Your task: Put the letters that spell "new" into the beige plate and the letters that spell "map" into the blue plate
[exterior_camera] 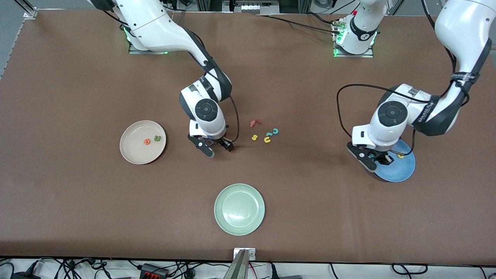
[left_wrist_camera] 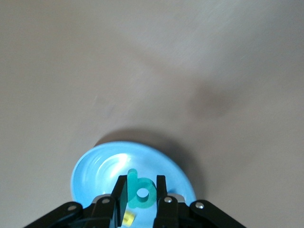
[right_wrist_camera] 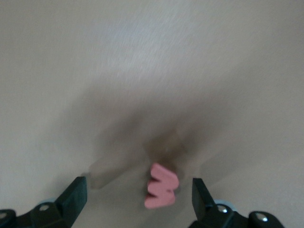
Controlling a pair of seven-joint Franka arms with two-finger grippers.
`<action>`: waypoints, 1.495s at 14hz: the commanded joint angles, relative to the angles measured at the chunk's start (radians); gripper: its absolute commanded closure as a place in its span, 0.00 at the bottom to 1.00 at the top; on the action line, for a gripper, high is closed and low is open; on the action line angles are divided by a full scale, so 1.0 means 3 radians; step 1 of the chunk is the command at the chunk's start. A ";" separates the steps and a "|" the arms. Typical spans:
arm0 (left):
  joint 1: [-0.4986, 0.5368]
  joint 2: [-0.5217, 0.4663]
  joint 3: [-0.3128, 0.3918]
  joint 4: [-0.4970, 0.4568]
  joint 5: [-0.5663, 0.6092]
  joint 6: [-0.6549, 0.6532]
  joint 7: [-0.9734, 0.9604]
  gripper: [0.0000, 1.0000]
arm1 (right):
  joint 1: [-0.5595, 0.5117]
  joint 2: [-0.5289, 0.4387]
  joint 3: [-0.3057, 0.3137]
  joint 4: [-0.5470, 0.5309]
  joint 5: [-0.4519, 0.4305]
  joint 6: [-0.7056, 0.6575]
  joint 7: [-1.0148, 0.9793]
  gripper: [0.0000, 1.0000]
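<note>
My left gripper (exterior_camera: 381,159) (left_wrist_camera: 141,180) hangs over the blue plate (exterior_camera: 403,170) (left_wrist_camera: 104,166), shut on the teal "b" (left_wrist_camera: 142,192). The yellow "p" (exterior_camera: 400,156) (left_wrist_camera: 128,218) lies in that plate. In the beige plate (exterior_camera: 135,153) are the orange "e" (exterior_camera: 147,141) and the green "n" (exterior_camera: 157,138). My right gripper (exterior_camera: 219,150) (right_wrist_camera: 137,183) is open, low over the table between the beige plate and the loose letters. The pink "w" (right_wrist_camera: 161,192) lies between its fingers, touching neither. The front view hides the "w" under that hand.
Loose letters lie mid-table: a red "f" (exterior_camera: 254,123), a yellow "s" (exterior_camera: 254,137), a yellow u-shape (exterior_camera: 267,140), a teal "c" (exterior_camera: 275,131) and a small blue-teal piece (exterior_camera: 269,134) I cannot read. A pale green plate (exterior_camera: 239,209) sits nearer the front camera.
</note>
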 commanded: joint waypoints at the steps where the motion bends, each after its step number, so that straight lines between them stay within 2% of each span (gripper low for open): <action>1: 0.0239 0.0239 -0.0014 0.0160 0.0014 -0.0068 0.0157 0.80 | -0.0043 -0.0005 0.0013 0.0026 0.0028 -0.0014 0.0267 0.07; 4: 0.0428 0.0480 -0.0019 0.0247 0.0004 -0.0042 0.0157 0.74 | -0.0022 -0.0010 0.0013 0.0011 0.0028 -0.0029 0.0467 0.07; 5: 0.0444 0.0521 -0.0019 0.0257 0.0004 -0.0032 0.0152 0.54 | -0.0027 -0.0025 0.0018 0.0000 0.0028 -0.0049 0.0472 0.07; 6: 0.0449 0.0516 -0.0019 0.0257 0.0004 -0.0011 0.0152 0.01 | -0.0022 -0.0040 0.0018 -0.0025 0.0028 -0.0049 0.0487 0.07; 8: 0.0469 0.0481 -0.0075 0.0257 0.0004 -0.0042 0.0142 0.00 | -0.0022 -0.0035 0.0018 -0.0035 0.0028 -0.0024 0.0508 0.07; 10: 0.0480 0.0419 -0.0294 0.0338 -0.0087 -0.0194 0.0121 0.00 | -0.0033 -0.0025 0.0018 -0.0035 0.0028 -0.0004 0.0508 0.12; 13: 0.0465 0.0414 -0.0504 0.0894 -0.0741 -0.0924 0.0101 0.00 | -0.0027 -0.0010 0.0018 -0.0041 0.0028 0.0042 0.0508 0.19; 14: 0.0459 0.0414 -0.0555 0.1043 -0.0834 -0.1129 0.0096 0.00 | -0.0027 -0.0005 0.0018 -0.0041 0.0028 0.0043 0.0508 0.22; 16: 0.0459 0.0409 -0.0759 0.1335 -0.0860 -0.1584 -0.0148 0.00 | -0.0007 -0.0010 0.0018 -0.0041 0.0028 0.0043 0.0508 0.33; 18: 0.0434 0.0409 -0.1004 0.1555 -0.0855 -0.2029 -0.0618 0.00 | -0.0007 -0.0010 0.0018 -0.0041 0.0028 0.0043 0.0503 0.48; 21: 0.0475 0.0368 -0.1398 0.1612 -0.0865 -0.2368 -0.1089 0.00 | -0.0007 -0.0010 0.0018 -0.0041 0.0023 0.0043 0.0442 0.69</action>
